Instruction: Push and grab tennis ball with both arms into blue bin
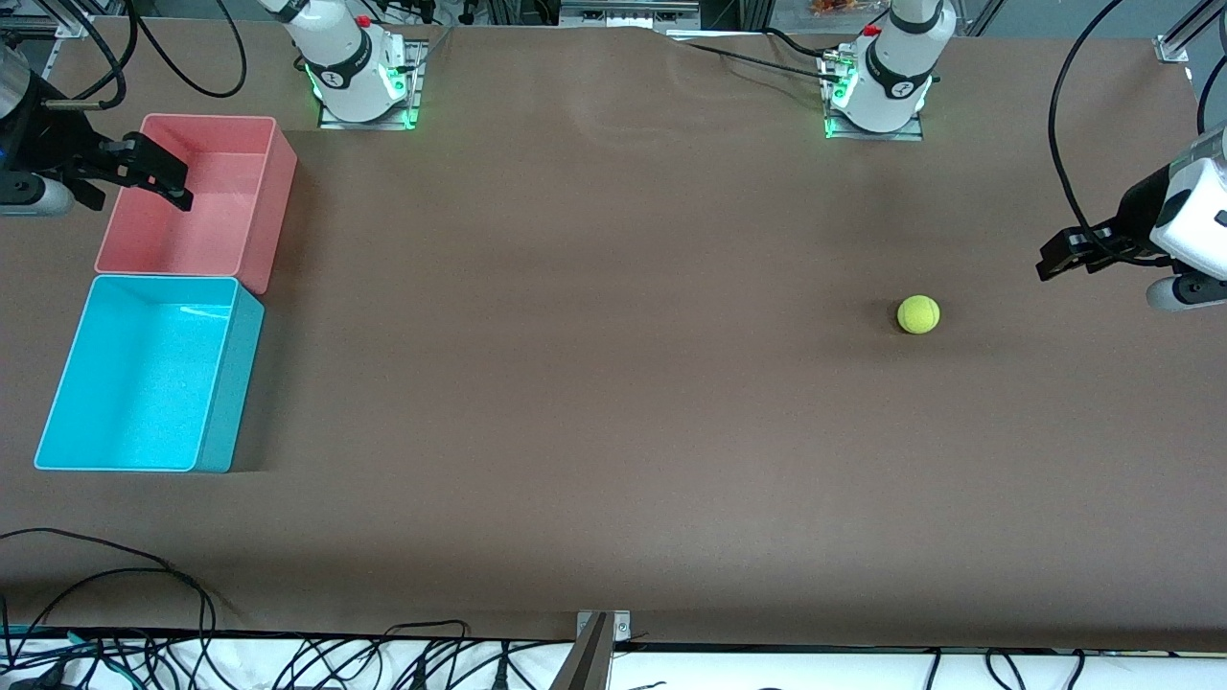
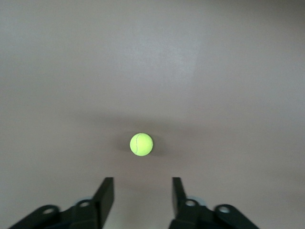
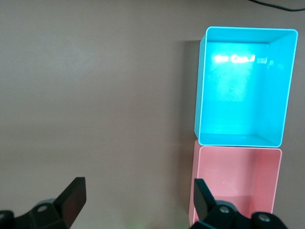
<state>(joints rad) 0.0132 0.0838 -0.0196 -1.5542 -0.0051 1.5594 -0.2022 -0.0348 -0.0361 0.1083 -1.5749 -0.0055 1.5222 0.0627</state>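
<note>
Pink bin [image 1: 196, 196] at upper left of the frame, open and upright, brown surface [image 1: 613, 383] filling the frame, tangled black cables [image 1: 288, 661] along bottom edge

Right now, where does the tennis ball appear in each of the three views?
Front view: the tennis ball lies on the bare table toward the left arm's end.
Left wrist view: the ball lies near the picture's centre, ahead of the left gripper.
Right wrist view: not in it.
Shared landmark: the brown table.
</note>
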